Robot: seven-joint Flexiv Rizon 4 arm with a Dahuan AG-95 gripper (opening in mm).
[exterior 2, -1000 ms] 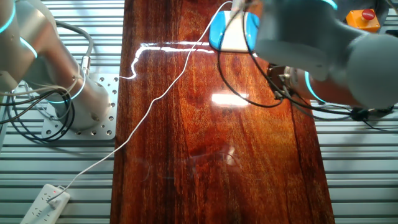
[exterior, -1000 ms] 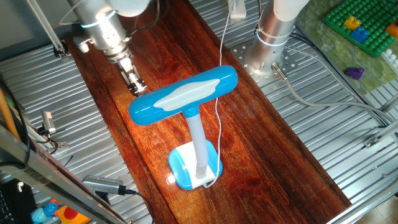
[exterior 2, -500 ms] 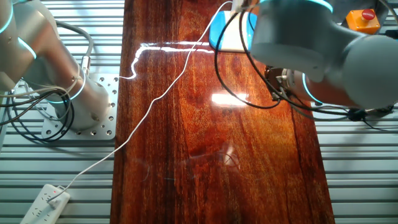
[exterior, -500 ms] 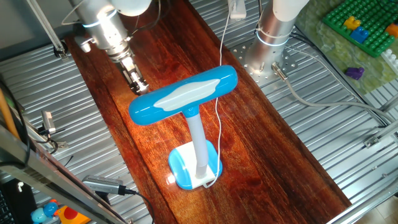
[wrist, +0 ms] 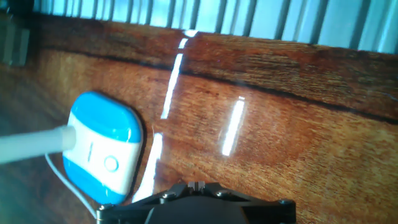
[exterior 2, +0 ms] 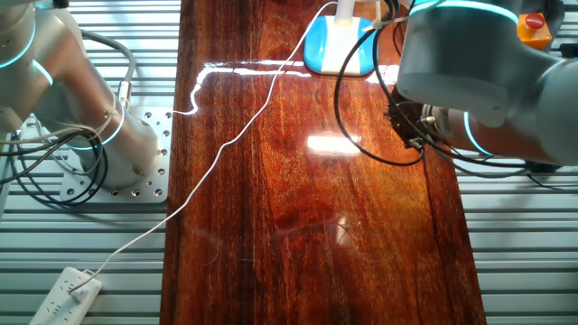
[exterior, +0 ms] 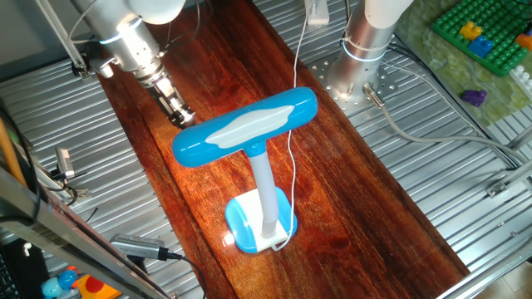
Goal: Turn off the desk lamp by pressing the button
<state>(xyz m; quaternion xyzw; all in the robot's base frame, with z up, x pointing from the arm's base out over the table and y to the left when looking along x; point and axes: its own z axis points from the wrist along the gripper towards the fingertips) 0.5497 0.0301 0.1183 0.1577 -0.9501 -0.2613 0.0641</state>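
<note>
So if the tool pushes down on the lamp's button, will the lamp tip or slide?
Probably it will not tip: the button sits on the wide, flat base, so the push goes down into the table. The desk lamp looks top-heavy, with a long head on a slim stem. The glossy wooden tabletop may let it slide under a sideways push.

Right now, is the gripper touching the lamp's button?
Apart. In the hand view the button sits on the lamp base with bare wood between it and the gripper; one fixed view shows the gripper beyond the lamp head.
</note>
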